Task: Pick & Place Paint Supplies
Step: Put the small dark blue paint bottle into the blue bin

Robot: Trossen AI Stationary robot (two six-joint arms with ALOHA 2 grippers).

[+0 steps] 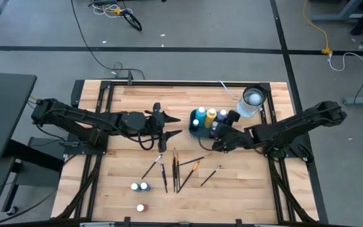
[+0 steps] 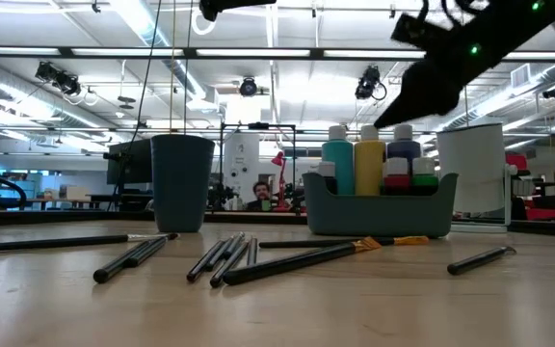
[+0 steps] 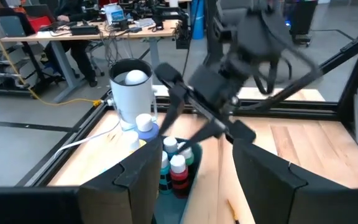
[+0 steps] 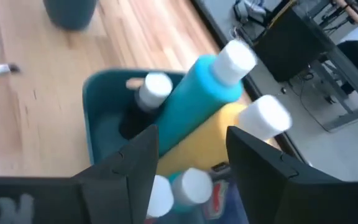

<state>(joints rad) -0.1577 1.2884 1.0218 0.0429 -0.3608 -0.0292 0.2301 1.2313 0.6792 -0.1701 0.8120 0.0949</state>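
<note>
A teal caddy (image 1: 196, 126) on the table's far middle holds upright white-capped bottles: a turquoise one (image 4: 201, 93), a yellow one (image 2: 369, 159) and smaller ones. Several dark-handled paintbrushes (image 1: 176, 169) lie flat near the middle. Two small bottles (image 1: 139, 186) and a red one (image 1: 142, 207) stand near the front edge. My right gripper (image 1: 219, 137) hangs open just right of and above the caddy, with nothing between its fingers (image 4: 135, 155). My left gripper (image 1: 169, 124) stands open and empty left of the caddy, above the table.
A white cup (image 1: 252, 101) stands at the far right behind the caddy. A teal cup (image 2: 181, 183) stands left of the caddy. One brush (image 1: 210, 174) lies apart to the right. Bare wood shows at the front right. A person sits in the room beyond.
</note>
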